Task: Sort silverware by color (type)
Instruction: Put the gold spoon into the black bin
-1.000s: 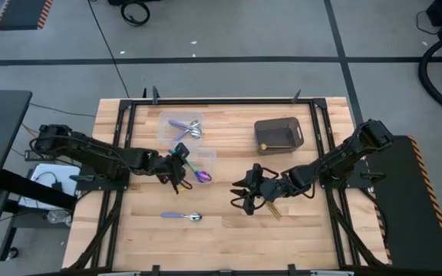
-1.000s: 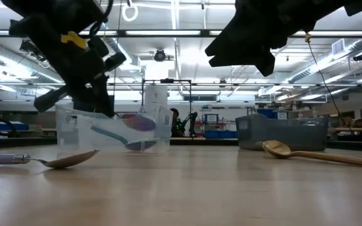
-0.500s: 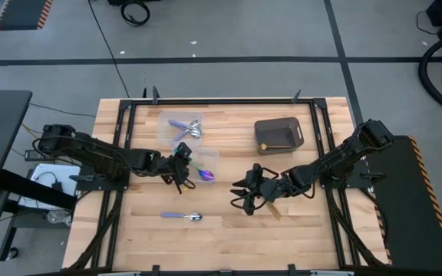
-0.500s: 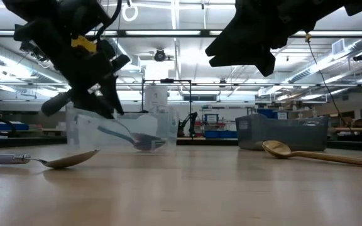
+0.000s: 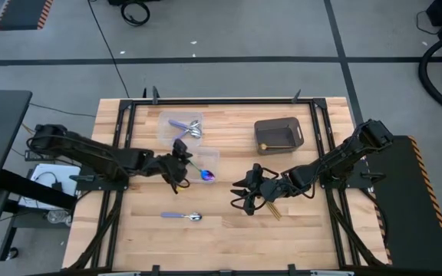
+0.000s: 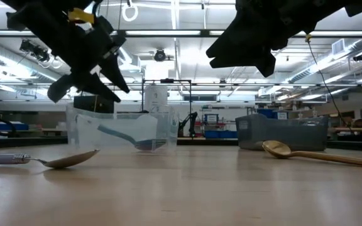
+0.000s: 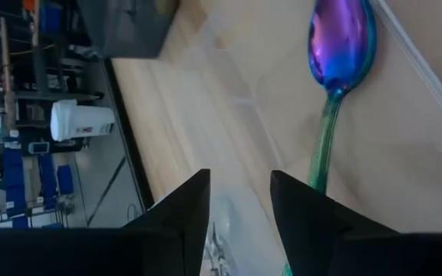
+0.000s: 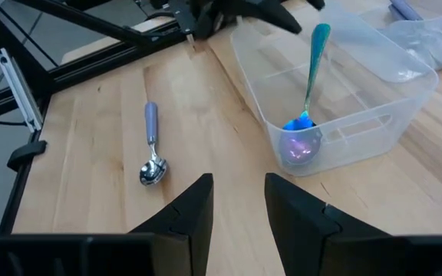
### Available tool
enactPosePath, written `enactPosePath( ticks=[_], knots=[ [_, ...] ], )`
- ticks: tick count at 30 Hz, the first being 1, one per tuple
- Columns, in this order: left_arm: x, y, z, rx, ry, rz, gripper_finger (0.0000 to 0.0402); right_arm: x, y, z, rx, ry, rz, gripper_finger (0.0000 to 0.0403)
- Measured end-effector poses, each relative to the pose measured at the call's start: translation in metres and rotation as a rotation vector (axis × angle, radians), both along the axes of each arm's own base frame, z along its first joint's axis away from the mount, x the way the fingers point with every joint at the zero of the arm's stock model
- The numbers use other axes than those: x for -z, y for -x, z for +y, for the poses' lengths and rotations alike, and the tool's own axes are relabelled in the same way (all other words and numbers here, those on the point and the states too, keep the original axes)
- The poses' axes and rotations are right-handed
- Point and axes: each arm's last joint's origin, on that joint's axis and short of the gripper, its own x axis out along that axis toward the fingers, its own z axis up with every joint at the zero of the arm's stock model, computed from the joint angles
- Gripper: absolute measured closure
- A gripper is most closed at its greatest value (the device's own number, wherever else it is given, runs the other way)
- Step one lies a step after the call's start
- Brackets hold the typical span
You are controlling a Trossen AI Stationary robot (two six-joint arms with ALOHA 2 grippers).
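- High view gives me the left gripper [image 5: 179, 163] hovering at the near rim of a clear plastic tub [image 5: 206, 156], fingers parted and nothing between them.
- From the left wrist view I see the teal-handled spoon [image 7: 336, 80] lying released in that tub, its iridescent purple bowl away from my fingers [image 7: 176, 217].
- My right gripper [image 5: 245, 195] hangs above the table centre, jaws apart and empty; its wrist view confirms a gap between its fingers [image 8: 192, 208].
- A gold spoon [image 6: 316, 154] lies on the wood just beside the right gripper.
- A lavender-handled spoon [image 5: 183, 216] lies on the table near the front, well apart from both grippers.
- More lavender-handled pieces [image 5: 187, 127] sit in a second clear tub [image 5: 166, 119] farther back.
- A dark grey bin [image 5: 278, 135] stands at the rear right.
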Motion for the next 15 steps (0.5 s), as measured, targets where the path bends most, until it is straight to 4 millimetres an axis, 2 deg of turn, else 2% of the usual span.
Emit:
enactPosePath(
  ticks=[8, 15],
  knots=[
    [-0.020, 0.014, -0.001, 0.043, 0.151, -0.091, 0.0255, 0.000, 0.000, 0.000, 0.000, 0.000, 0.000, 0.0274],
    [-0.034, 0.025, 0.000, -0.005, 0.263, -0.192, 0.0255, 0.000, 0.000, 0.000, 0.000, 0.000, 0.000, 0.0274]
  ],
)
